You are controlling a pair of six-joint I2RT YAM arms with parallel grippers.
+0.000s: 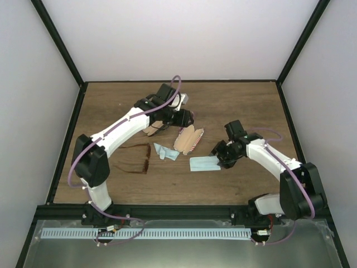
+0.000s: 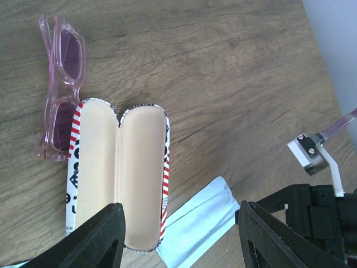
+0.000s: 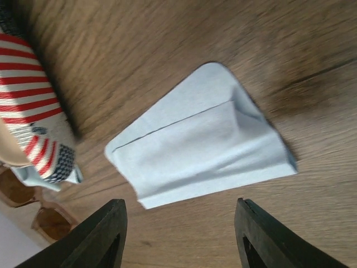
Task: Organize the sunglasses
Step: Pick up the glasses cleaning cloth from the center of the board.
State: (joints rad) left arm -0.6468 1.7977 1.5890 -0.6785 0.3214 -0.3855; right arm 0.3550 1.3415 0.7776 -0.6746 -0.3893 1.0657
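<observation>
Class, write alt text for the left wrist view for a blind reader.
An empty red-and-white striped glasses case lies open on a wooden table, pink sunglasses against its left edge and a light blue cloth at its lower right. The open left gripper frames the bottom.

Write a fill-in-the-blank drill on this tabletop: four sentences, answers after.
1. The red-and-white striped glasses case lies ____, its cream lining showing.
2. The left hand is open and holds ____.
3. The cloth beneath the right hand is light ____.
4. In the top view, the dark-framed sunglasses lie to the ____ of the striped case.

Answers: open; nothing; blue; left
</observation>
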